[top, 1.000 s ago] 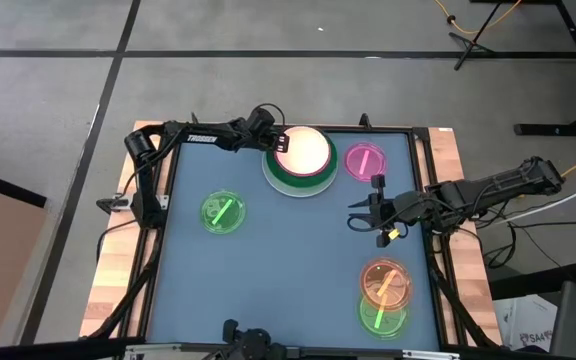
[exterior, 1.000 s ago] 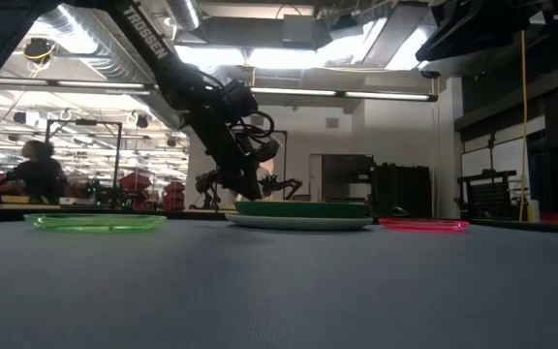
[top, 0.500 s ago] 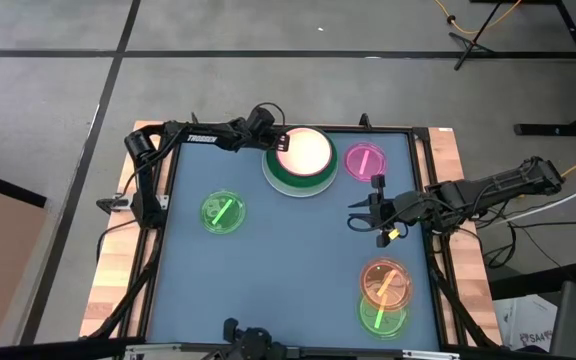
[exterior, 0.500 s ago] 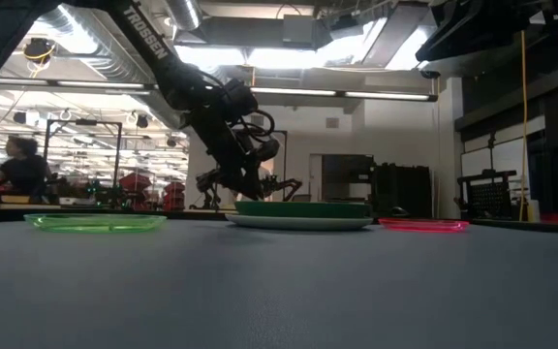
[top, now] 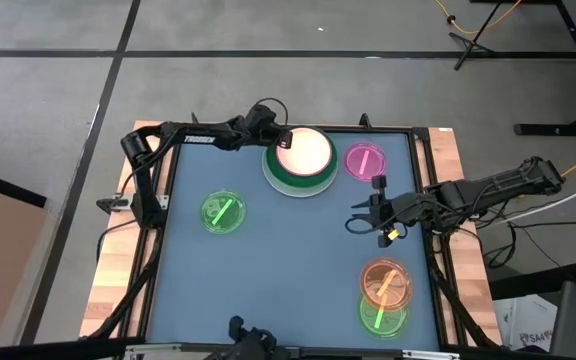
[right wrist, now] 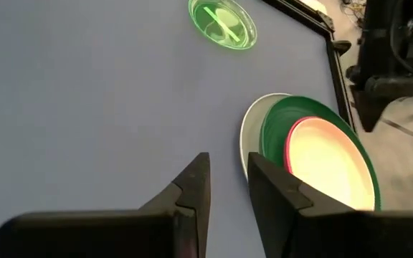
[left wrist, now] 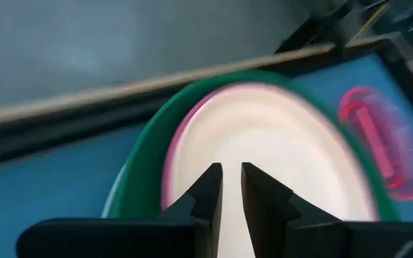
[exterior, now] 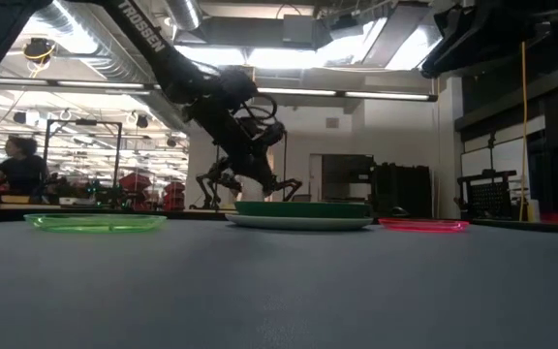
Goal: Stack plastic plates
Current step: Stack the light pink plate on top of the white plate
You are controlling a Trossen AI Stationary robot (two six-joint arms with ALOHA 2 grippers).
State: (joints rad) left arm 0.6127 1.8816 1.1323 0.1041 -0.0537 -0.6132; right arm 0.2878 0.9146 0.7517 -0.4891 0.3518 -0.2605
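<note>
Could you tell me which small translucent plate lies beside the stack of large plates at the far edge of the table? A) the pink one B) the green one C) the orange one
A: the small translucent pink plate lies right beside the stack of large plates.

You can read one word only: "TROSSEN" in pale capitals along the left arm [exterior: 148, 24] in the low view, on the dark link that slopes down toward its gripper. The same arm carries a pale mark in the high view, which reads the same.
</note>
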